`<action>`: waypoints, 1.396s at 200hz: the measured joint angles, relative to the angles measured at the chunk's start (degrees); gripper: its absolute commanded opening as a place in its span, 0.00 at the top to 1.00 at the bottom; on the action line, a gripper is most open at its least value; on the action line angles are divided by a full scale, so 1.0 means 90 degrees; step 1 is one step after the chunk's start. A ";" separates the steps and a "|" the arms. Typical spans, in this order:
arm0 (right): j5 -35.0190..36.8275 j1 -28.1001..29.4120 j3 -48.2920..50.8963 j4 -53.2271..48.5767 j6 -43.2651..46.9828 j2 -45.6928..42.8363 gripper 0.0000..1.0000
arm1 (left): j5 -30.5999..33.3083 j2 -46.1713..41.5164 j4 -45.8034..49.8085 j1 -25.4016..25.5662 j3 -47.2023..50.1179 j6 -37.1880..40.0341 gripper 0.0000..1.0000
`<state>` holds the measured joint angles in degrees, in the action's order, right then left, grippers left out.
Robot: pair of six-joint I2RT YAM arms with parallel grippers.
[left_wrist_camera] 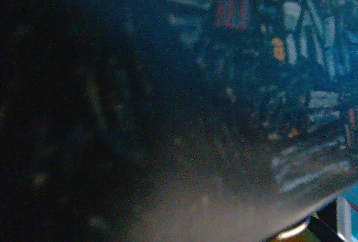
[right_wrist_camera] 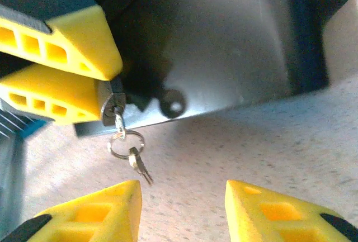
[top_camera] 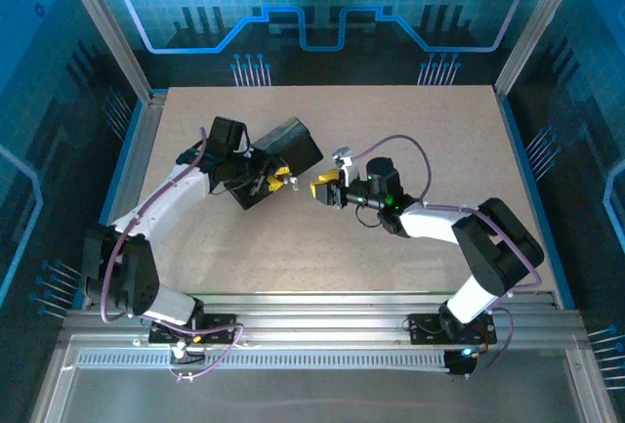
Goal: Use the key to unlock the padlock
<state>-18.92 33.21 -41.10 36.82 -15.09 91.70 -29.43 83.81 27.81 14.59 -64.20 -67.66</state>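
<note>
Padlock is sitting clamped between the left fingers, just in front of the black box, with what looks like its shackle pointing down. A thin ring is hanging from it, and the key is dangling off that ring well above the bench; the tip is not touching the bench. The right fingers are standing apart, facing the key from nearby and not touching it. The main risk is lying in that loose hang: the key is free to swing and twist, so fingers closing on it are likely to be catching the ring instead, or pinching the key crooked and leaving it badly lined up. One finger arriving before the other is liable to be knocking the key aside. Pulling hard on the ring is also risking dragging the small padlock out of the left grip. The keyhole is not showing, so its facing cannot be told, and the short ring may be limiting how far the key is reaching.
</note>
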 measured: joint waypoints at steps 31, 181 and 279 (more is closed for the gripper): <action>0.1212 0.0384 -0.0172 -0.0537 0.1800 -0.0063 0.69 | -0.0022 0.0010 0.0393 -0.0019 -0.0155 0.0100 0.98; 0.2890 0.1644 0.0044 0.0872 0.6448 0.0075 0.76 | -0.0097 0.0177 0.1217 -0.0066 -0.0568 0.0374 0.98; 0.2943 0.1863 -0.0007 0.0872 0.7189 0.0153 0.76 | -0.0124 0.0177 0.1217 -0.0068 -0.0566 0.0369 0.98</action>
<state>7.57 49.98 -41.17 44.66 49.60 93.08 -30.55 85.41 38.76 13.98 -69.30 -64.34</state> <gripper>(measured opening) 0.244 0.283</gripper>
